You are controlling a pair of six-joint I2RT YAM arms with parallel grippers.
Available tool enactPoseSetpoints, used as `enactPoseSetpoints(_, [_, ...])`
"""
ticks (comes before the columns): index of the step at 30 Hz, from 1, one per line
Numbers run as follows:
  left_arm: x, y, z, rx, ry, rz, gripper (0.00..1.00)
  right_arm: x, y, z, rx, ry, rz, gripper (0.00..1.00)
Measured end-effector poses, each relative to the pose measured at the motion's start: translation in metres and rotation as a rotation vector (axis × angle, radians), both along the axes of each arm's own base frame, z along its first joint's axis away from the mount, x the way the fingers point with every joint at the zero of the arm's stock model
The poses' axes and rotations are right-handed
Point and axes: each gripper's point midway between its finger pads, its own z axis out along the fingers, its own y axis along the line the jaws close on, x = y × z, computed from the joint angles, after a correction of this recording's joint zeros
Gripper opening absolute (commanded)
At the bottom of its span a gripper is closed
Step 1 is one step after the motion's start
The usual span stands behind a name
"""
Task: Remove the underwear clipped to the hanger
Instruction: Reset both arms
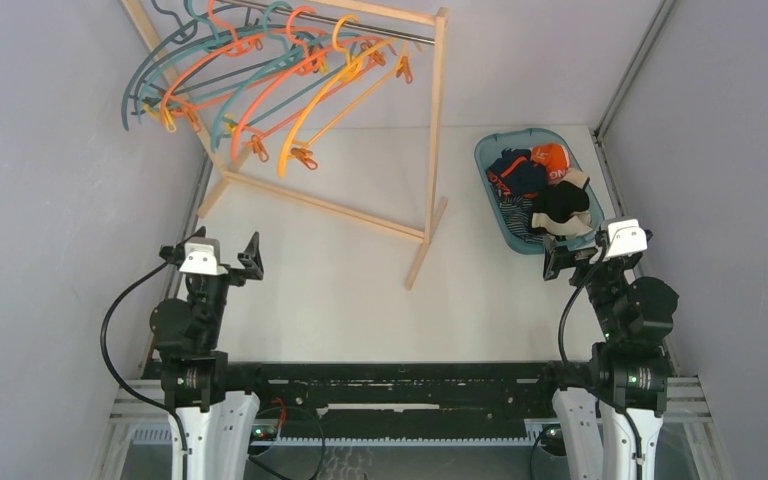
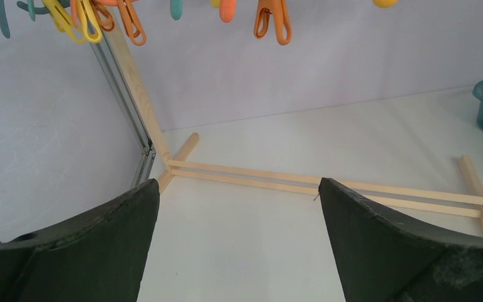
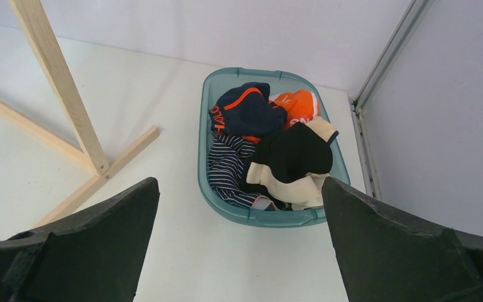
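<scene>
Left gripper (image 1: pixel 212 251) spread wide, its arm folded low by its base, facing the wooden rack (image 1: pixel 430 140) of hangers (image 1: pixel 260 80), right gripper (image 3: pixel 239 185) likewise spread, held level at the near edge of the teal basket (image 3: pixel 204 157) holding the heaped underwear (image 3: pixel 270 148)

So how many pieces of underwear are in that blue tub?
5 show in the tub: navy pair with orange trim at the far end, orange pair beside it, striped pair at near left, black pair on top, beige pair beneath it. More may be buried.
</scene>
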Motion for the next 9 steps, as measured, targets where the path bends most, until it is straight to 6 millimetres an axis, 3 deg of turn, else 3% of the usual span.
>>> enactPoseSetpoints(9, [0.0,0.0,0.0,0.001,0.0,0.0,1.0,0.0004,0.0007,-0.0004,0.0,0.002,0.004,1.0])
